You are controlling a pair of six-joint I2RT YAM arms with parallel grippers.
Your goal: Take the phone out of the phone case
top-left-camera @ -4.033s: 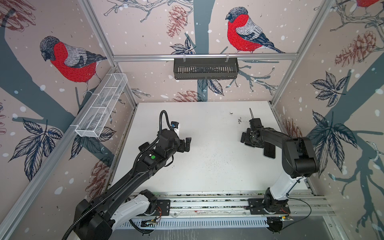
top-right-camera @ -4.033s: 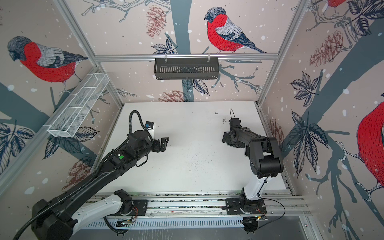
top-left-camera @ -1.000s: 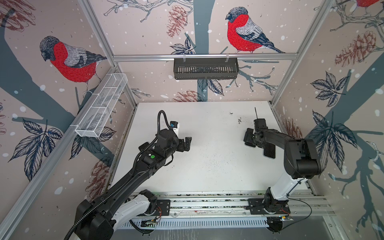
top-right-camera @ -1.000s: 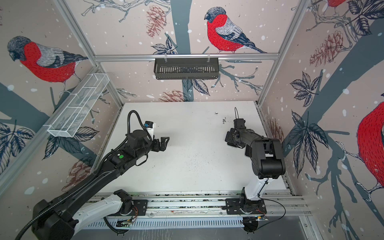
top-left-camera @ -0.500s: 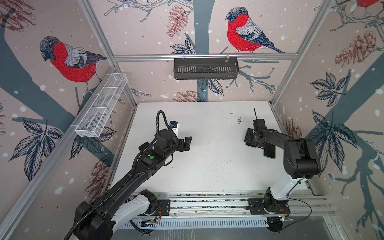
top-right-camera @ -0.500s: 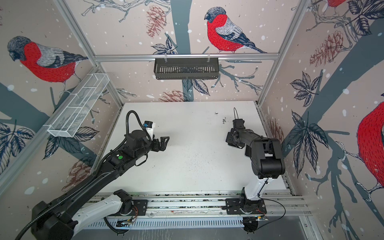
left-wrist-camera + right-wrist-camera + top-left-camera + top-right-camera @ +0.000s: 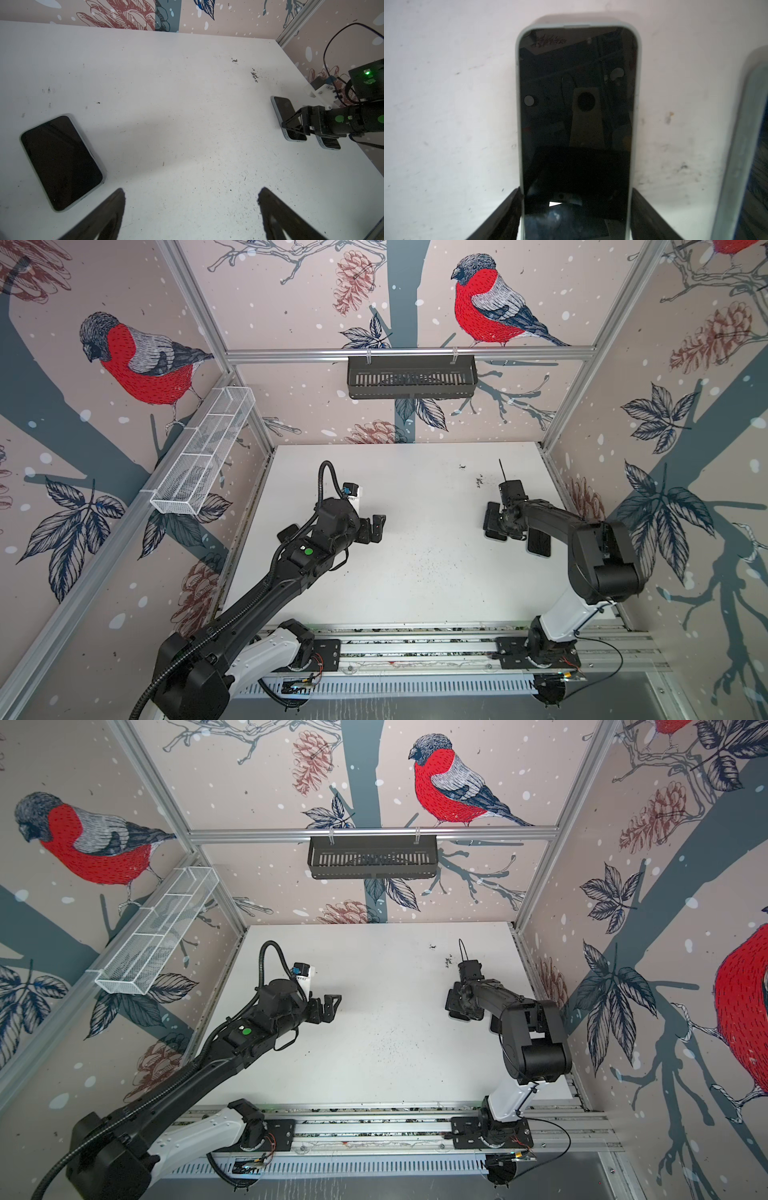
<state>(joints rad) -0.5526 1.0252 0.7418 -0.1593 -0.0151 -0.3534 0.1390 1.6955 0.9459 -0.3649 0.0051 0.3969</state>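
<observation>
phone (image 7: 577, 124): gleaming glossy black, mirroring like glass
phone case (image 7: 518, 104): looking matt, smooth, pale grey plastic or rubber
table (image 7: 166, 104): showing matt white, scuffed and speckled with dark grit
frame rail (image 7: 291, 354): shining as brushed bare metal
mesh tray (image 7: 203, 456): appearing as fine white-coated wire

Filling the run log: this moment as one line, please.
left gripper open, empty | right gripper closed on cased phone flat on table | case still on

I hold left arm stretched inward, left claw (image 7: 374, 528) spread wide; right arm sits low, right claw (image 7: 575, 193) pinches phone case (image 7: 577, 21) sides.
</observation>
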